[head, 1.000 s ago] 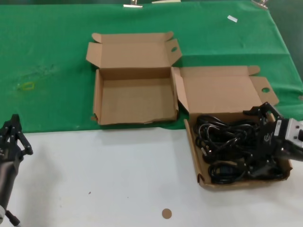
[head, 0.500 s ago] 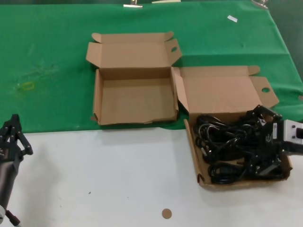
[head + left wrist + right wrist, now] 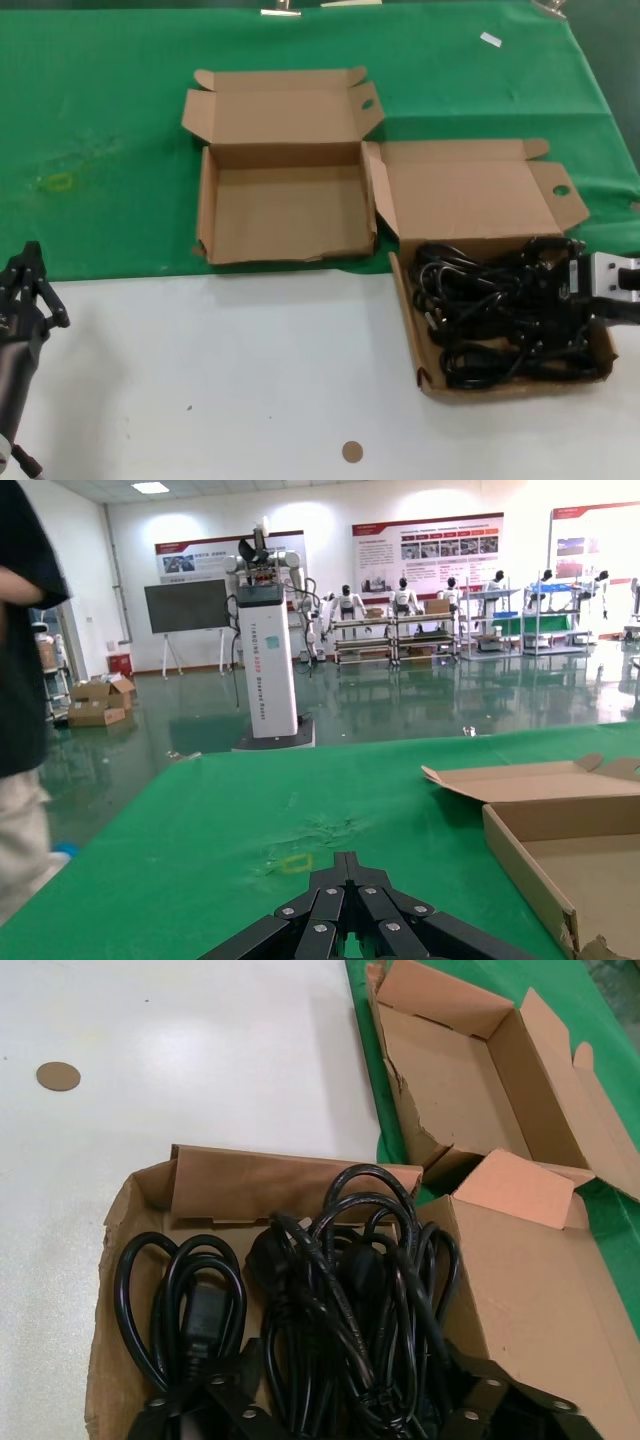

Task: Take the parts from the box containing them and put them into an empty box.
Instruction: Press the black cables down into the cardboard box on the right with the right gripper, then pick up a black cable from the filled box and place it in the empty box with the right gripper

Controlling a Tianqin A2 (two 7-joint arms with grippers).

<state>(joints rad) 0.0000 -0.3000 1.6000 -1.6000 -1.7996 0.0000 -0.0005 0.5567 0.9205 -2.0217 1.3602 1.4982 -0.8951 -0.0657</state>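
Observation:
Coiled black power cables [image 3: 478,312] fill the right-hand cardboard box [image 3: 421,384], whose lid [image 3: 470,190] stands open with a round hole in its side flap. My right gripper [image 3: 548,305] is down inside this box, open, with its fingers straddling a cable bundle [image 3: 340,1300]. In the right wrist view the gripper [image 3: 352,1402] has one finger [image 3: 225,1390] on each side of the cords. The empty box [image 3: 285,215] with a ragged front wall lies open to the left on the green cloth; it also shows in the right wrist view [image 3: 450,1090]. My left gripper [image 3: 30,285] is parked at the near left, shut [image 3: 347,862].
A green cloth [image 3: 100,120] covers the far half of the table, and the near half is white tabletop [image 3: 200,370]. A small brown disc [image 3: 351,451] lies on the white part near the front. A yellow mark [image 3: 57,182] is on the cloth at the left.
My right gripper has sunk down into the cable box, its open fingers now set among the cords. The left arm and both boxes have not moved.

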